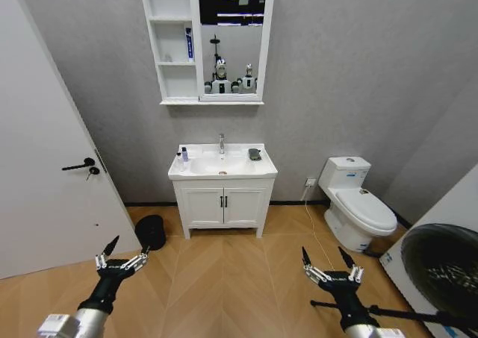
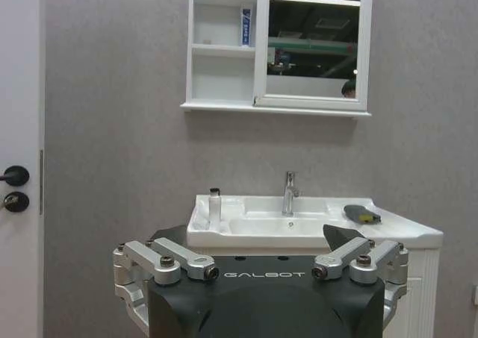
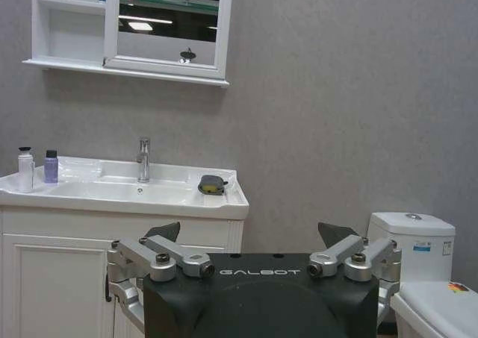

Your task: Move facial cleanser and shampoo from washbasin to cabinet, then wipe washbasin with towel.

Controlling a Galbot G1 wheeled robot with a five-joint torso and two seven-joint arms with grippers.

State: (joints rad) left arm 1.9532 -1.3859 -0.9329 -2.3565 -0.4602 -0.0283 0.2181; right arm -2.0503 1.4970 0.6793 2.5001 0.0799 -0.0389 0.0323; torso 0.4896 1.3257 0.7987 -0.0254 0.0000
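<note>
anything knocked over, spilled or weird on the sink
Nothing stands out. The facial cleanser and shampoo stand upright at one end of the washbasin, and the towel lies at the other.

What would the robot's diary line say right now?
Left gripper: open, low | right gripper: open, low | cleanser, shampoo, towel: on washbasin

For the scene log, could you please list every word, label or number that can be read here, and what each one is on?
"GALBOT": on the black body of the left gripper.
"GALBOT": on the black body of the right gripper.
Blue-and-white tube on the cabinet shelf: print too small to read.
Sticker on the toilet cistern: too small to read.
</note>
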